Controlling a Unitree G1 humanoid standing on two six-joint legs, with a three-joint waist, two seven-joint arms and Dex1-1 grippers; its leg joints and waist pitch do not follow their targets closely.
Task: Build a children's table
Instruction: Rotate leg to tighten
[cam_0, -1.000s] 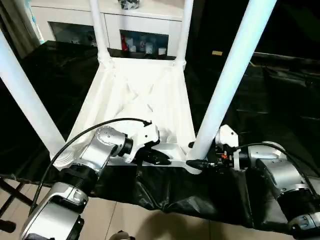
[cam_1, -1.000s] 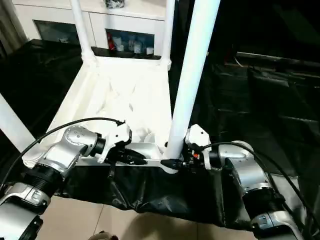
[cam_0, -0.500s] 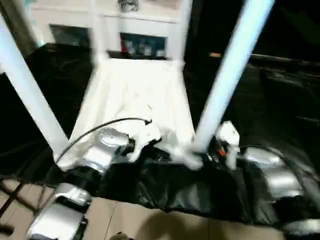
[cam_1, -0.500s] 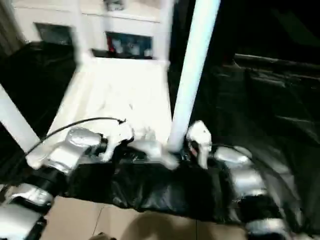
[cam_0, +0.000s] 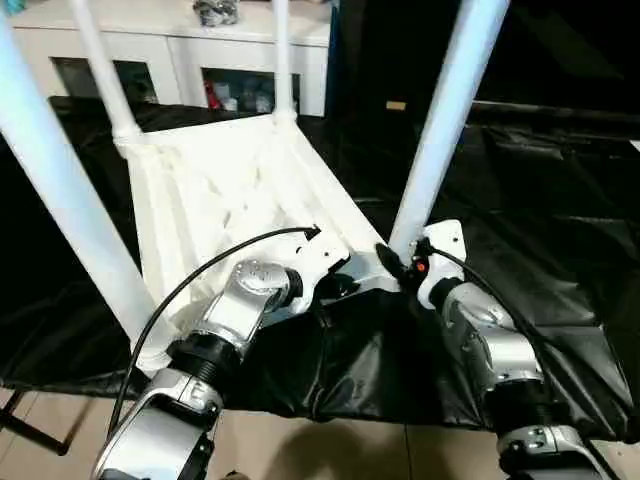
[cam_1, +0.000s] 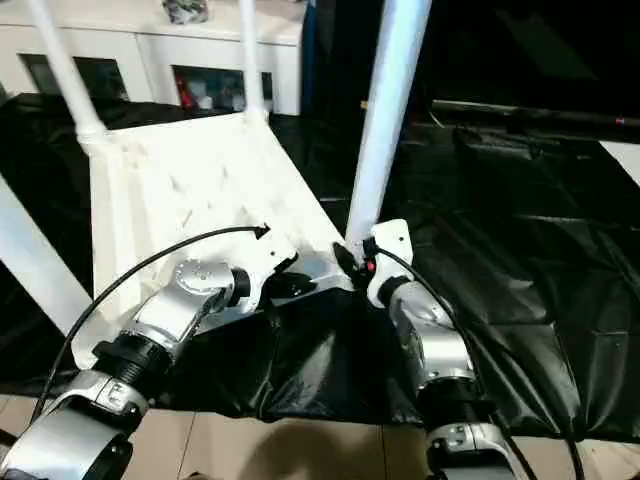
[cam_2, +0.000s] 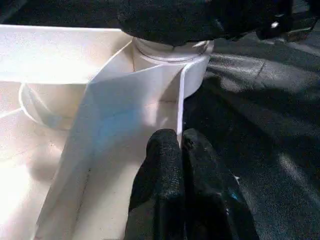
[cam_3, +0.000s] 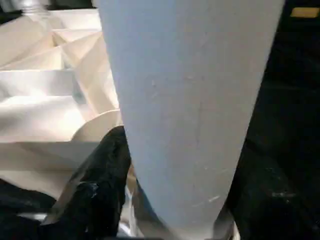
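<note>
The children's table lies upside down on a black sheet, its ribbed top (cam_0: 230, 190) facing up and all its white legs standing in the corner sockets. My left gripper (cam_0: 340, 287) is shut on the thin rim (cam_2: 181, 105) of the top, right beside the near right corner socket. My right gripper (cam_0: 392, 262) sits at the base of the near right leg (cam_0: 445, 120). Its black fingers (cam_3: 95, 195) press that leg from both sides. The near left leg (cam_0: 60, 200) rises close to my left arm.
The black sheet (cam_0: 520, 200) covers the work surface, and its front edge drops to a tan floor (cam_0: 330, 450). A white cabinet with glass doors (cam_0: 170, 50) stands behind the table. The two far legs (cam_0: 282, 55) rise in front of it.
The view has shifted. The table has also turned: its near right corner has swung away from me. Both grippers stay at that corner, and my right arm now reaches forward.
</note>
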